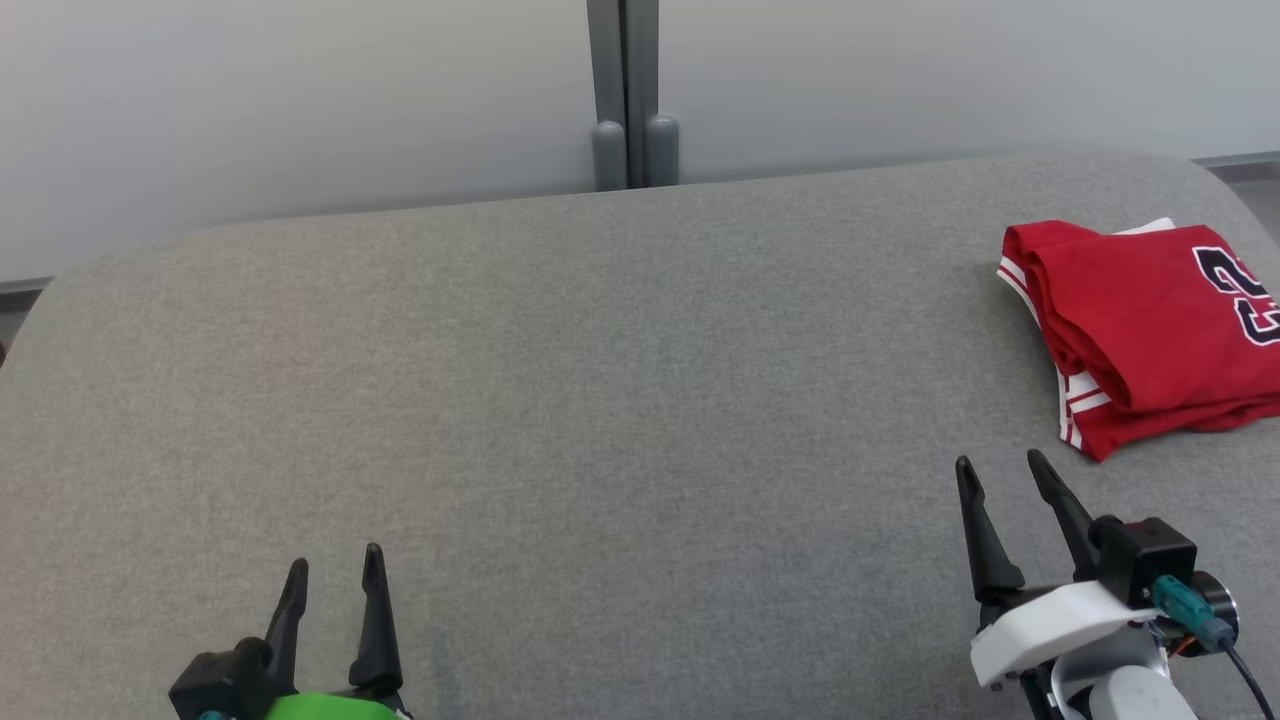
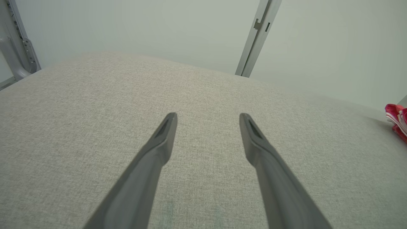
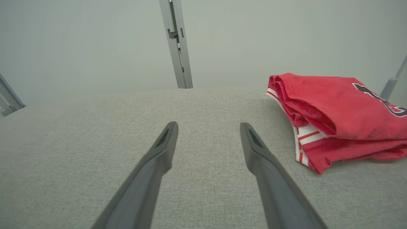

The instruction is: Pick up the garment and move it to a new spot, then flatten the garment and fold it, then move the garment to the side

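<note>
The right gripper (image 1: 1000, 460) hangs low over the grey table (image 1: 600, 400), its 2 fingers spread apart and holding nothing. The left gripper (image 1: 335, 557) is the same, released and empty, well apart from it at the near left.

Just ahead and to the right of the right gripper lies the red garment (image 1: 1140, 330), near the table's right edge. It is folded into a thick, layered bundle, with white-and-red striped trim showing at its near corner. Neither gripper touches it.

Judging by the neat fold and the spot off to the side, the task looks to be at or past its last step. If the garment needs to go further aside, the right gripper would have to reach it and close on the whole stack, or the folds may slip apart.

Dark numerals with a pale outline sit on the top layer, cut by the picture's edge. One looks like a 2; the rest is unreadable. No brand label is legible.
</note>
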Robot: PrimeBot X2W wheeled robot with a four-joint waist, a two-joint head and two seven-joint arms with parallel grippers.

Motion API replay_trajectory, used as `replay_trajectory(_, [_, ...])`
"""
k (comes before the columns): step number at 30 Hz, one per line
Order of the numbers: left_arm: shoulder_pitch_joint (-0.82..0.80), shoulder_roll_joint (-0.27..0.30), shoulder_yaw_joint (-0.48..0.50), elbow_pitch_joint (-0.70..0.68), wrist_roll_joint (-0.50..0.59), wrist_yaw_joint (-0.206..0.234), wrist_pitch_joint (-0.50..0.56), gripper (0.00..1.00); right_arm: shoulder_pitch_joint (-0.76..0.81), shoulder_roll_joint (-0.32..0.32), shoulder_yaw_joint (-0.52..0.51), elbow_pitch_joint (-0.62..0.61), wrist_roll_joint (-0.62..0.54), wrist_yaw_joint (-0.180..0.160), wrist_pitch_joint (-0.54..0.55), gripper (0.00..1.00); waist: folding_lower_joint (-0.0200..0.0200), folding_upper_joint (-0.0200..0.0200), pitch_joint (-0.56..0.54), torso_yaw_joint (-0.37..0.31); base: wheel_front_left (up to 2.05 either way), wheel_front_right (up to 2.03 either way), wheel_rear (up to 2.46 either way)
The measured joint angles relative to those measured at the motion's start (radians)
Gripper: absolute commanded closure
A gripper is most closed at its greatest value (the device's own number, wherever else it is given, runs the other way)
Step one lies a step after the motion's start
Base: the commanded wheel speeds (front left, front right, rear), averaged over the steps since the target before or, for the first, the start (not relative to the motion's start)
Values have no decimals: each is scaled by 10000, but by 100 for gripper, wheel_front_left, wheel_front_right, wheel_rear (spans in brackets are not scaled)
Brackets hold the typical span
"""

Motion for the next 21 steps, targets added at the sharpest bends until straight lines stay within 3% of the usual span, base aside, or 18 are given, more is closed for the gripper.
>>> replay_trajectory(16, [144,-2,-257,36,-291,159,0,0,567,0,169,-454,286,0,2,0,0,0,-83,-59,0,0,0])
replay_trajectory(17, [145,-6,-257,104,-291,157,0,100,571,12,176,-399,288,0,6,100,0,0,-84,-48,0,0,0])
replay_trajectory(21, [151,-36,-257,447,-301,157,4,100,710,69,188,-77,316,0,35,100,0,0,-85,-45,0,0,0])
